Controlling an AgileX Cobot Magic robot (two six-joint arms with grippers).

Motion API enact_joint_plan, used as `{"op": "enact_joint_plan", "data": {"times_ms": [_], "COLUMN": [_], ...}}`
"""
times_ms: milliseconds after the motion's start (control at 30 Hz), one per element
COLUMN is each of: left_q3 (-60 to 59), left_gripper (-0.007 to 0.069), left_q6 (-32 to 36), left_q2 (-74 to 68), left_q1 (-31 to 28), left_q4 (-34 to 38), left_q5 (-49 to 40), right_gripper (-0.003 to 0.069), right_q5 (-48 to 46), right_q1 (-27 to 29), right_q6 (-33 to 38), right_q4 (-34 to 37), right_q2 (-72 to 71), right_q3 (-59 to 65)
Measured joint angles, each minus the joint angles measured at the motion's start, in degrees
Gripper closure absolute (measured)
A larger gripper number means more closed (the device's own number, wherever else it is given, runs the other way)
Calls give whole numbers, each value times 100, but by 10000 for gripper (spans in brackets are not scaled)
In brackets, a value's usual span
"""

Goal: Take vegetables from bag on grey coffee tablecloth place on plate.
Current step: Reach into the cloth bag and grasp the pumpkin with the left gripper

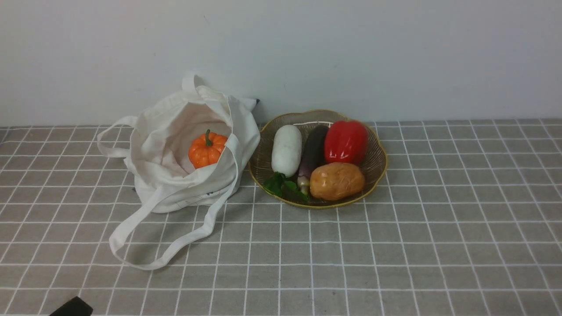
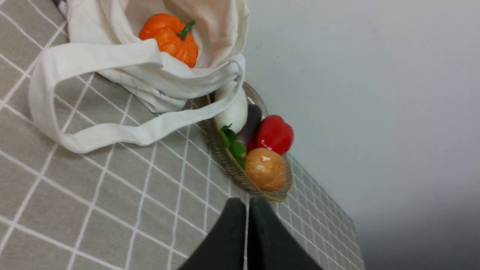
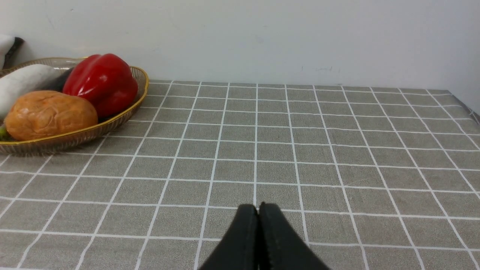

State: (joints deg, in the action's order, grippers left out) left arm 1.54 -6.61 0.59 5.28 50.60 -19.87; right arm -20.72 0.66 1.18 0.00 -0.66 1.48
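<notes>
Pumpkin (image 1: 207,150) in bag (image 1: 175,193), prob. upright, L hand (image 2: 246,201) closed, R hand (image 3: 258,207) closed

Left gripper (image 2: 247,200) sits with its jaws pressed together (just a thin seam shows between the dark halves), holding nothing, wrist rolled to one side. Right gripper (image 3: 258,205) has jaws closed tip to tip, empty, held level. Front view catches only a dark corner of the left arm (image 1: 72,307).

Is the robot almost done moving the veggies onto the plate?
Nearly. The plate already holds a red pepper, a potato, a white radish and an eggplant. Nothing is in hand: the left gripper and right gripper are both shut and empty. Left to do: the pumpkin sits in the bag.
</notes>
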Motion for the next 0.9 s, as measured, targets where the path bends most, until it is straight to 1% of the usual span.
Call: {"op": "enact_joint_plan", "data": {"times_ms": [100,133,200,233,267,300,367,433,467,500,533,600,667,700,733,800,867,900], "left_q3": [923,1289,1654,2120,2235,2612,3061,3535,3630,4071,4120,4738,5344,5344,5744,6379,6622,6990], "left_gripper": [629,629,629,629,629,629,629,629,629,629,629,629,628,627,622,599,583,547], "left_q6": [321,389,435,460,460,464,471,531,549,661,729,944,1130,1130,1275,1397,1441,1490], "left_q2": [-426,-758,-1241,-1801,-1973,-2620,-3496,-4457,-4642,-5441,-5528,-6569,-7302,-7302,-7781,-8509,-8777,-9233], "left_q1": [0,0,0,0,0,0,0,0,0,0,0,0,0,0,0,0,0,0], "left_q4": [-95,-271,-494,-879,-932,-1349,-1985,-2556,-2603,-2921,-2966,-3073,-3073,-3073,-3073,-3073,-3073,-3077], "left_q5": [-492,-813,-1140,-1622,-1682,-2118,-2625,-2917,-2934,-2994,-2994,-2994,-2994,-2994,-2987,-2982,-2982,-2982], "right_gripper": [673,673,673,673,673,673,673,673,673,673,673,673,673,673,673,673,673,673], "right_q5": [0,0,0,0,0,0,0,0,0,0,0,0,0,0,0,0,0,0], "right_q1": [0,0,0,0,0,0,0,0,0,0,0,0,0,0,0,0,0,0], "right_q6": [0,0,0,0,0,0,0,0,0,-7,-7,-12,-12,-12,-12,-12,-12,-12], "right_q4": [0,0,0,0,0,0,0,0,0,0,0,0,0,0,0,0,0,0], "right_q2": [0,0,0,0,0,0,0,0,0,0,0,0,0,0,0,0,0,0], "right_q3": [0,0,0,0,0,0,0,0,0,0,0,0,0,0,0,0,0,0]}}
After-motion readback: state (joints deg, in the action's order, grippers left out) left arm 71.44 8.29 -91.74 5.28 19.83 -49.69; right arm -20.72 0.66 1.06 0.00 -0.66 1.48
